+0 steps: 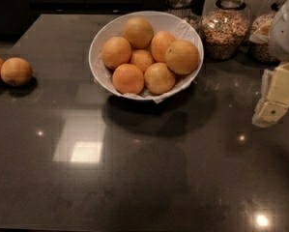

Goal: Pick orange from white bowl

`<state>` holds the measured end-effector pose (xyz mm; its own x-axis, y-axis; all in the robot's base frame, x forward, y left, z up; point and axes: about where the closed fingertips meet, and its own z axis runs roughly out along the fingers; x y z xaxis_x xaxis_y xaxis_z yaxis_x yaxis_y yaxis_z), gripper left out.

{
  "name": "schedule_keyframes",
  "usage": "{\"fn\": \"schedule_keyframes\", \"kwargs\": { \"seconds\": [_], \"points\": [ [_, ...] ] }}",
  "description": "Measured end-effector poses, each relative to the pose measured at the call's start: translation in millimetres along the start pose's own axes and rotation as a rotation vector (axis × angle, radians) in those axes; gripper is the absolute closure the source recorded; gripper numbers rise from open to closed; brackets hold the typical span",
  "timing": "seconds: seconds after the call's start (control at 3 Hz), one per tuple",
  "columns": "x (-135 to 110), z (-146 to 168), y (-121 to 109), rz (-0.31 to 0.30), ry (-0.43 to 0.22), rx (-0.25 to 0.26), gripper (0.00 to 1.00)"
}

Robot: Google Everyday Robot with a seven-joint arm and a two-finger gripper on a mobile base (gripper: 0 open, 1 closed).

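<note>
The white bowl (96, 45) stands at the back middle of the dark counter, lined with crinkled white paper and holding several oranges. The orange (182, 57), large with a small dark-green stem dot, lies at the bowl's right side against the rim, on top of the others. My gripper (275, 96), cream-coloured, hangs at the right edge of the view, to the right of the bowl and a little nearer than it, above the counter. It holds nothing that I can see and stands well apart from the orange.
Two loose oranges (15, 71) lie on the counter at the far left edge. Glass jars of grain (225, 28) stand behind the bowl at the back right, close to the gripper arm. The counter (134, 178) is dark and glossy.
</note>
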<state>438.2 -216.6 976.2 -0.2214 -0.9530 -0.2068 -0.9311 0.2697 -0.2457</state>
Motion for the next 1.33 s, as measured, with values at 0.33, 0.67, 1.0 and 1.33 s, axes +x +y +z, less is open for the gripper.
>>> {"fn": "schedule_keyframes", "kwargs": {
  "seconds": [0.33,0.67,1.0,1.33],
  "points": [
    [0.0,0.0,0.0,0.0,0.0,0.0,0.0],
    [-8.8,3.9,-7.9,-0.004,-0.025,0.01,0.0],
    [-31.5,18.2,-26.4,-0.015,-0.074,0.027,0.0],
    [-62.5,32.9,-45.2,-0.012,-0.155,0.035,0.0]
  ]
}}
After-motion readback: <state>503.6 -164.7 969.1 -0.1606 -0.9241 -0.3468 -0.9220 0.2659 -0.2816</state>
